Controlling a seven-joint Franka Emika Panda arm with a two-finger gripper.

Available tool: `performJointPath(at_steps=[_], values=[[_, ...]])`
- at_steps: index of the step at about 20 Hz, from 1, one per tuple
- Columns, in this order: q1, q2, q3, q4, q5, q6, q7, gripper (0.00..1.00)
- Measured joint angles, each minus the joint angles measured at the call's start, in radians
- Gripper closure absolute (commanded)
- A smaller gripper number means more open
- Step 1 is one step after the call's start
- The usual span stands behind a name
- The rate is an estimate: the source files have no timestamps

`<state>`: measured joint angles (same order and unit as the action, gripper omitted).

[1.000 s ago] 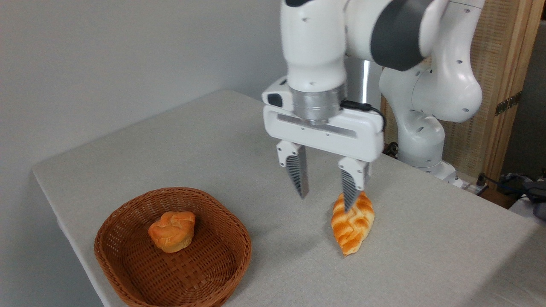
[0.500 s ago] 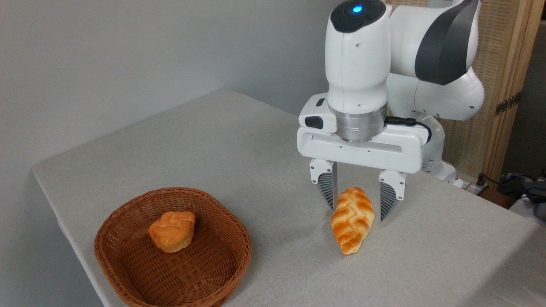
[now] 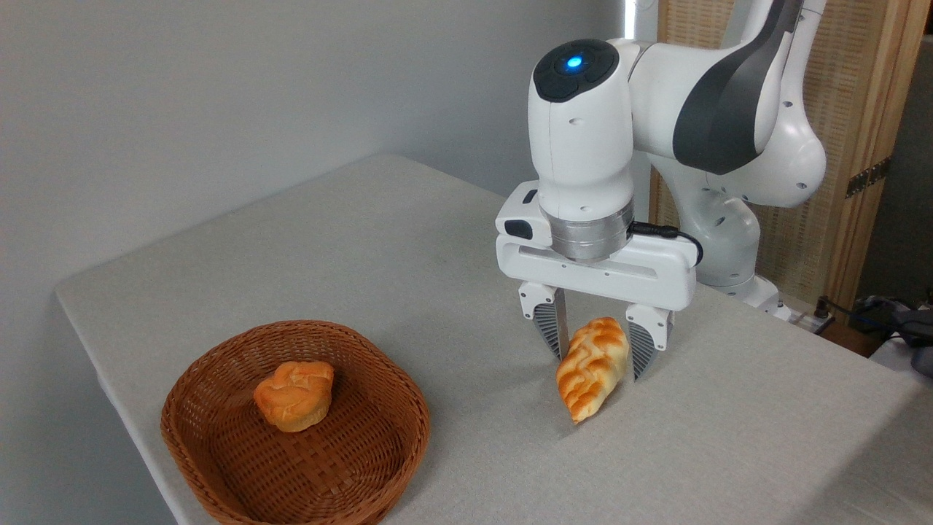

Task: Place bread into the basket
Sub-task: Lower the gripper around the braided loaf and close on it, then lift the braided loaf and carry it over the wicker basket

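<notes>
Glossy white arm [image 3: 583,138]; dark grey joint bands; blue light; black cable

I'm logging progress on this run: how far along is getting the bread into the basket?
Early middle. Done: the gripper has reached the golden braided loaf, its fingers flanking the upper end. In hand: the grasp; the loaf looks tilted with one end raised, though I cannot tell if the fingers are pressing it. Left: lifting, carrying it to the round brown wicker basket, which holds only a small round orange bun, and releasing.

A small round orange bun [image 3: 294,394] sits at about eight o'clock in the brown wicker basket; a woven wooden screen [image 3: 853,131] (hinged) stands at two o'clock.
</notes>
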<state>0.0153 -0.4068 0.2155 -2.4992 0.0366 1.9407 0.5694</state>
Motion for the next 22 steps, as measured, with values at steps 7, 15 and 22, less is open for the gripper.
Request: performJointPath(at_steps=[7,15,22], values=[[-0.006,0.0,0.0,-0.009,0.0,0.012,0.0,0.0],[-0.006,-0.001,0.001,-0.006,-0.036,0.014,-0.002,0.0],[-0.006,0.0,0.001,-0.006,-0.037,0.014,-0.002,0.03]])
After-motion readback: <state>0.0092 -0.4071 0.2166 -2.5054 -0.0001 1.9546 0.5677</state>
